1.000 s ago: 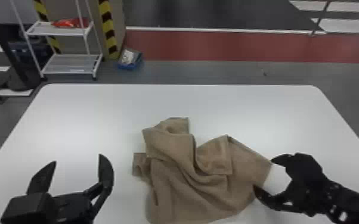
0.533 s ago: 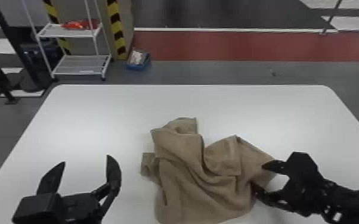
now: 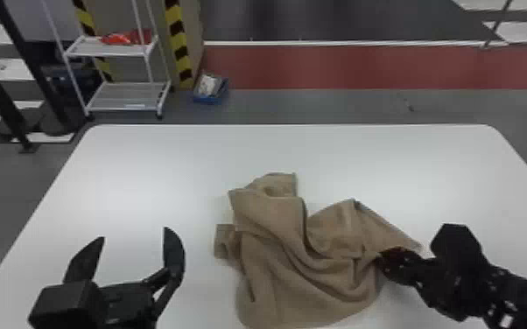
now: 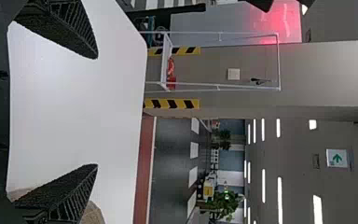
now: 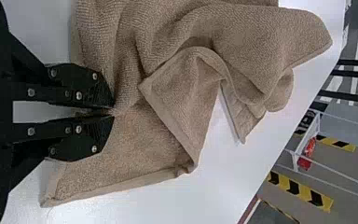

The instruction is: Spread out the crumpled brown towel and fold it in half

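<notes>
Evidently, works over a white, round-cornered table (image 3: 144, 175) on a rumpled brown terry towel (image 3: 293, 271) lying front-centre, seemingly part-opened, with flattening and folding left; holds the black two-fingered left gripper (image 3: 133, 233) parted and empty, pinches towel in the matching right gripper (image 5: 112, 112).

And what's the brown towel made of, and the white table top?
The brown towel looks like soft, dull terry cloth, probably cotton: you can see its fuzzy, loopy weave and floppy folds. The white table top looks hard and smooth, with pale, blurry shiny patches. It could be plastic or coated board; I can't tell which.
</notes>
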Robot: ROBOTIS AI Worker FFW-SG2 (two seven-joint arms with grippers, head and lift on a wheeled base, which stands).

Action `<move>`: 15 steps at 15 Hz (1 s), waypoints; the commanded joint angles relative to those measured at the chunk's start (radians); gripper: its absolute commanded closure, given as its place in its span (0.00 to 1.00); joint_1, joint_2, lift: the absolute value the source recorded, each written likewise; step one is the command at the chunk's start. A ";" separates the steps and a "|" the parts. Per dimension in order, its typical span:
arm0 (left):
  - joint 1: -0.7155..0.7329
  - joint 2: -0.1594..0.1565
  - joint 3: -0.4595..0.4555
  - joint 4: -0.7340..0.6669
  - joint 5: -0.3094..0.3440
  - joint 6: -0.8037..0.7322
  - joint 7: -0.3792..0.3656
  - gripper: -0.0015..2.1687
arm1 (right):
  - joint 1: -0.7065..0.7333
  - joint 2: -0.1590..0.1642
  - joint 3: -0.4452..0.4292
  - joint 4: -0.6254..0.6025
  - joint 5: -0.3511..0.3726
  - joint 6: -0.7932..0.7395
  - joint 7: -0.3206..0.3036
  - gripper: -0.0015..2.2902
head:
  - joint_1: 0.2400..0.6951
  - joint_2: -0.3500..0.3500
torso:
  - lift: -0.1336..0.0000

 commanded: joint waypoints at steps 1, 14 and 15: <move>-0.002 -0.003 0.001 0.000 0.002 0.000 -0.001 0.02 | 0.008 0.013 -0.088 -0.020 -0.199 -0.041 -0.039 0.67 | 1.00 0.53 | 0.07; -0.275 -0.003 -0.079 0.046 -0.024 0.476 -0.446 0.05 | 0.131 0.075 -0.370 -0.121 -0.392 -0.008 -0.097 0.67 | 1.00 0.08 | 0.07; -0.298 -0.003 -0.090 0.064 -0.027 0.494 -0.447 0.05 | 0.138 0.079 -0.376 -0.126 -0.385 -0.008 -0.097 0.67 | 1.00 0.07 | 0.07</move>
